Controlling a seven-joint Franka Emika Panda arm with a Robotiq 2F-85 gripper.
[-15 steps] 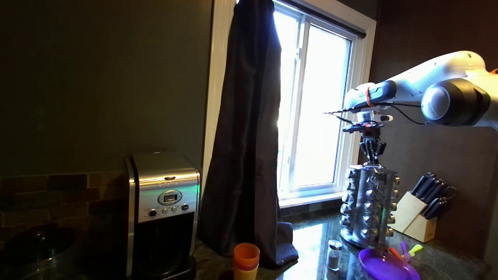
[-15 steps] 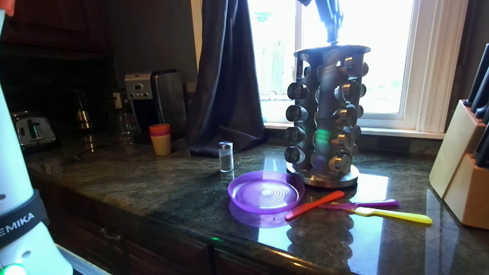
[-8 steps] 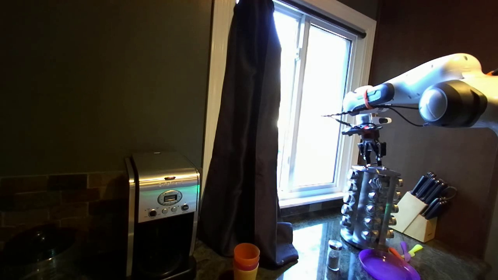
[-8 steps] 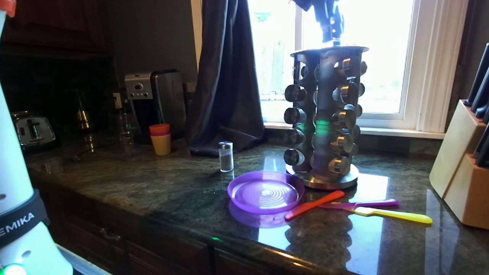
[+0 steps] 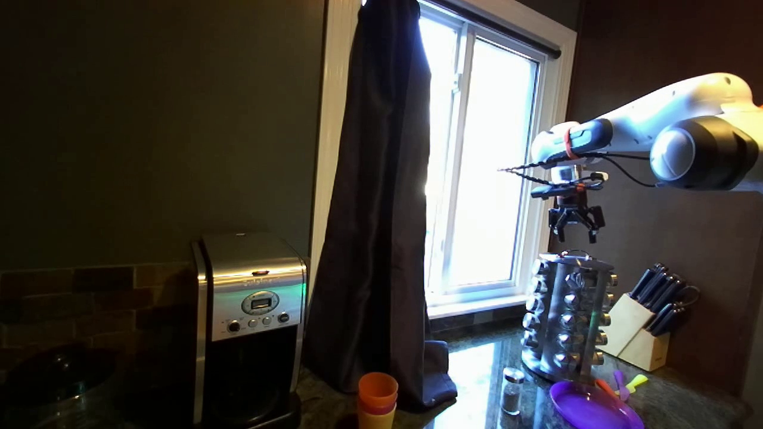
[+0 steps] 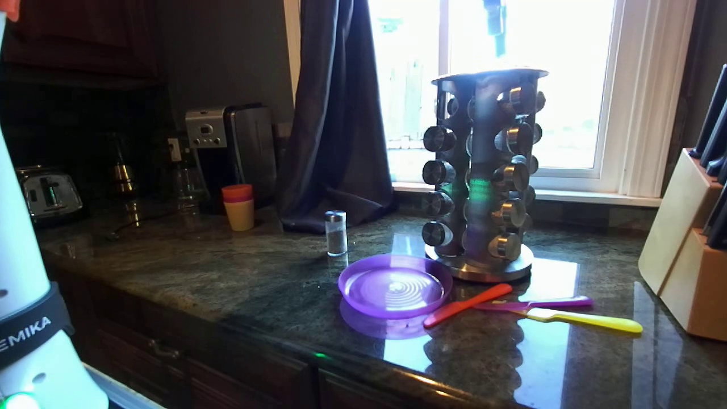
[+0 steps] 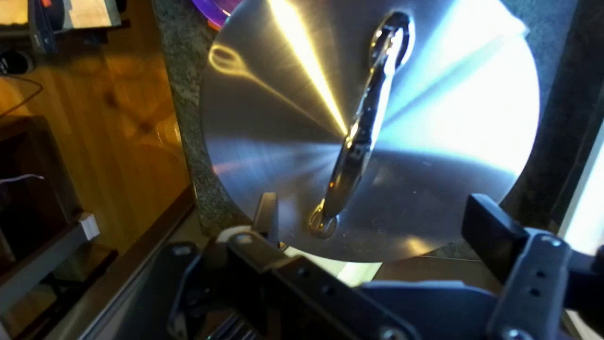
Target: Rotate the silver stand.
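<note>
The silver stand (image 5: 563, 316) is upright on the counter, a round chrome rack with tiers of shiny-capped jars; it also shows before the window in an exterior view (image 6: 480, 170). Across its flat round top (image 7: 283, 118) runs a thin arched handle (image 7: 361, 132), slanting in the wrist view. My gripper (image 5: 576, 236) hangs just above that handle, pointing down, jaws spread wide with nothing between them. In the wrist view the fingertips of the gripper (image 7: 372, 205) stand far apart, and the handle's near end lies below the gap, apart from both.
A knife block (image 5: 638, 330) stands close beside the stand. At its foot lie a purple plate (image 6: 395, 287) and red, purple and yellow plastic knives (image 6: 590, 320). A glass shaker (image 6: 336, 234), stacked cups (image 6: 238, 207) and a coffee machine (image 5: 253, 322) are further along; window and curtain (image 6: 341, 113) stand behind.
The gripper was shut on the handle a second ago; it has let go, opened wide and risen clear. The stand shifted slightly at the release and has stayed still since.
</note>
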